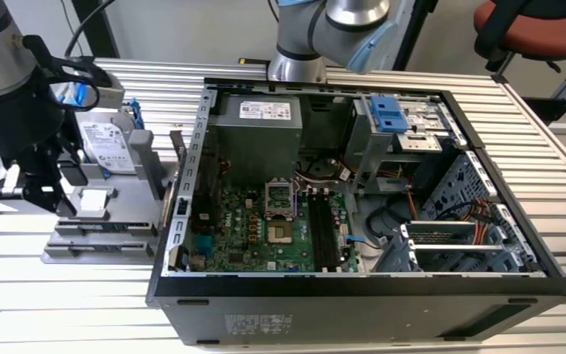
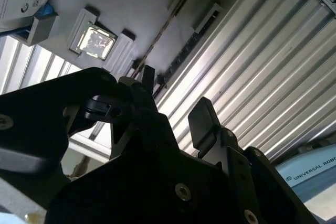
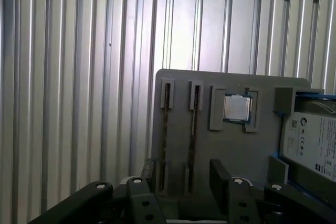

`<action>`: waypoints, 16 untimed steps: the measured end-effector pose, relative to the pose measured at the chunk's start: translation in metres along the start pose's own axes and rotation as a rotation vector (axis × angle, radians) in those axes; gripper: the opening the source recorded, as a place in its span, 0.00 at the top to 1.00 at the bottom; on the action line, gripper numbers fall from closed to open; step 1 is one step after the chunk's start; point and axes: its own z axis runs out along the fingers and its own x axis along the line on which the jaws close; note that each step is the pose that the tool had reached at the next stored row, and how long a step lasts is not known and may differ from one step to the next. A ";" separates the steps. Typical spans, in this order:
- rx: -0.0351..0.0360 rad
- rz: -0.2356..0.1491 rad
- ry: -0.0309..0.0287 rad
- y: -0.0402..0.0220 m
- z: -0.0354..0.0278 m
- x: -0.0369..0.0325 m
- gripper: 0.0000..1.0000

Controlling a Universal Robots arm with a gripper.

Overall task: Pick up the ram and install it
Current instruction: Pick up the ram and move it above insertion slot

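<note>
- The grey holder [image 1: 116, 184] stands at the left of the exterior view on the slatted metal table [image 1: 67, 310], beside the open computer case [image 1: 362, 291].
- In the first wrist view the ram [image 3: 167, 124] stands on edge in a narrow slot of the holder. A second stick [image 3: 193, 124] sits the same way in the neighbouring slot.
- A square processor chip [image 3: 236, 107] lies in its own pocket of the holder, and a silver hard drive [image 3: 310, 140] in a blue frame stands in the end bay.
- The case, centre of the exterior view, holds a green motherboard [image 1: 253, 228] with long black memory slots [image 1: 324, 228], and a grey power supply [image 1: 259, 140] at the back.
- The arm comes down from the upper left of the exterior view, with the gripper [image 1: 42, 203] over the front part of the holder.
- In both wrist views the gripper [image 3: 182, 167] points down at the holder. Its black fingers [image 2: 205, 121] are spread wide and hold nothing, and both slotted sticks show in the gap between them.
</note>
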 end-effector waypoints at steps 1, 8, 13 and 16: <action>0.0000 0.000 -0.0001 -0.0001 0.0011 0.0002 0.00; -0.0002 0.000 0.0000 -0.0002 0.0093 0.0018 0.00; -0.0003 0.000 -0.0001 -0.0003 0.0154 0.0031 0.00; -0.0007 0.001 0.0000 -0.0004 0.0185 0.0042 0.00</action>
